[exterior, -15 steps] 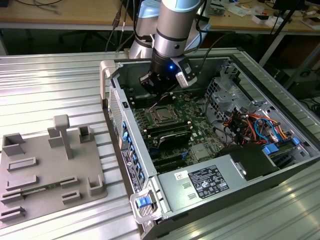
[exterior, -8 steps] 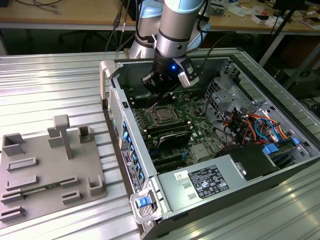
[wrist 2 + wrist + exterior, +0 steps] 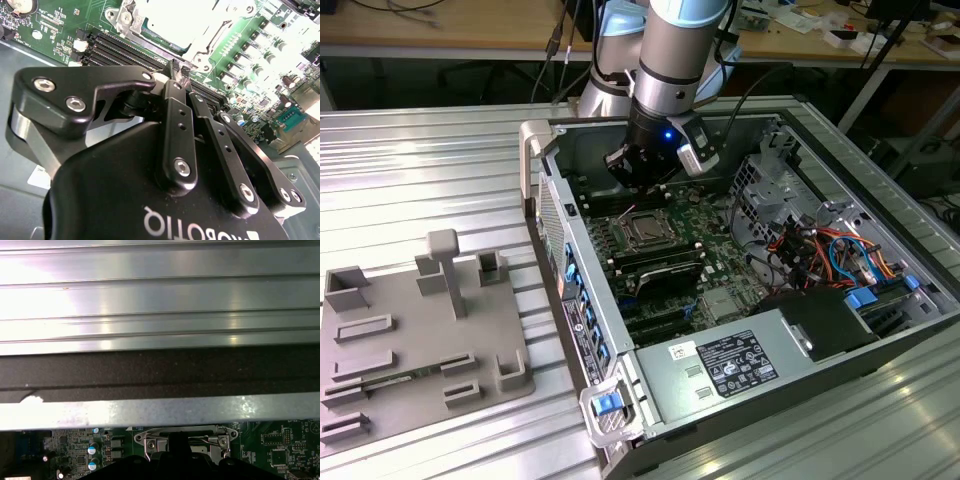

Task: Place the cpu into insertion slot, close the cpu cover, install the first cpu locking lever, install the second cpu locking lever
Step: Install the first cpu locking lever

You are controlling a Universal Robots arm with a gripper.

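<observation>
Entry: black two-fingered claw (image 3: 642, 186) lowered inside the open grey metal computer case (image 3: 572, 262), which stands on the ribbed aluminium tabletop (image 3: 420, 170)

In the second wrist view I log the claw's fingers (image 3: 175, 107) drawn together at the tips, just beside the socket's edge; I cannot tell whether they pinch anything. The small square silvery-tan cpu (image 3: 645, 231) sits in the dark square insertion slot (image 3: 629, 240) on the green circuit board (image 3: 715, 245), and the square silver cpu cover (image 3: 647, 215) lies flat around it. A grey moulded fixture tray (image 3: 410, 340) lies on the tabletop, well apart toward the exterior view's left
</observation>
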